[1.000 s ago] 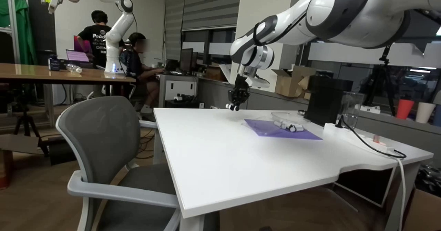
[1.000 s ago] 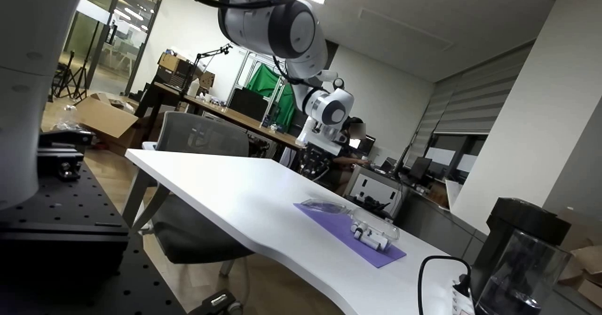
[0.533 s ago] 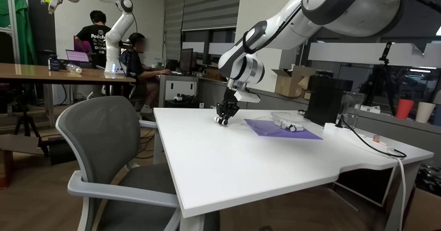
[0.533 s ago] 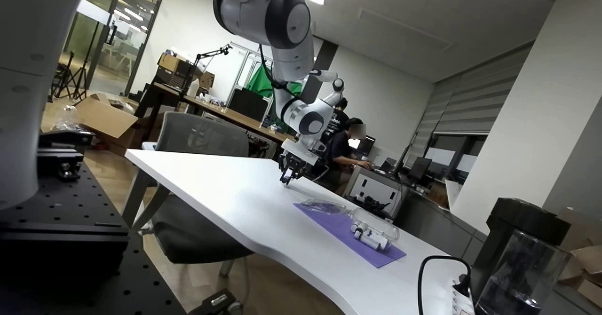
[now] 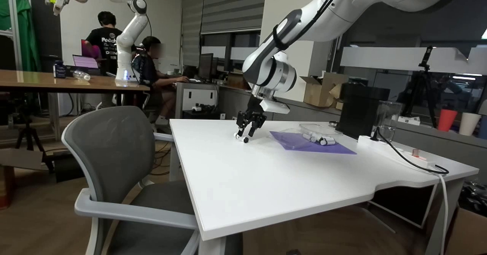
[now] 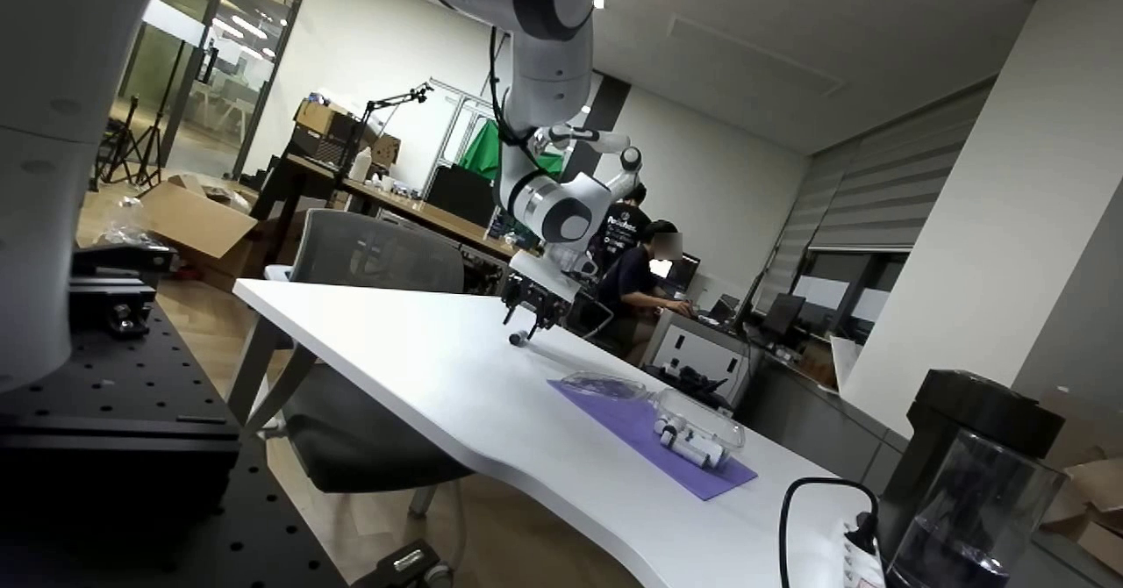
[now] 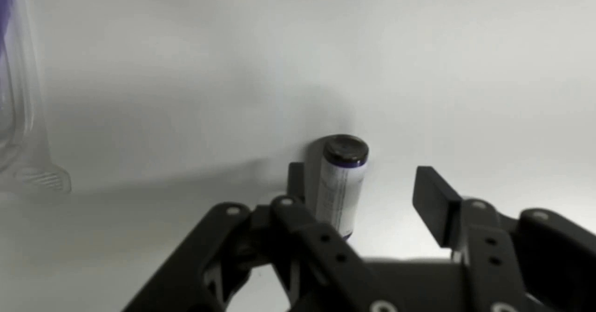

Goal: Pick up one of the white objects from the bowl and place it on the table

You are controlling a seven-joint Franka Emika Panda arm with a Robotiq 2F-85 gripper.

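In both exterior views the jaws, clenched on the cylinder (image 5: 241, 138) a moment ago, are parting around it and leaving it lying on the bench (image 5: 262, 182), so the placing is probably finishing. In the wrist view it is looking white, faintly printed, black-ended and purple-ringed.

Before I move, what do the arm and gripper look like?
The arm is white with dark grey bands, rounded segments, a silvery wrist collar and a black cable. The gripper is black, with jointed links, screw heads and blocky fingertips.
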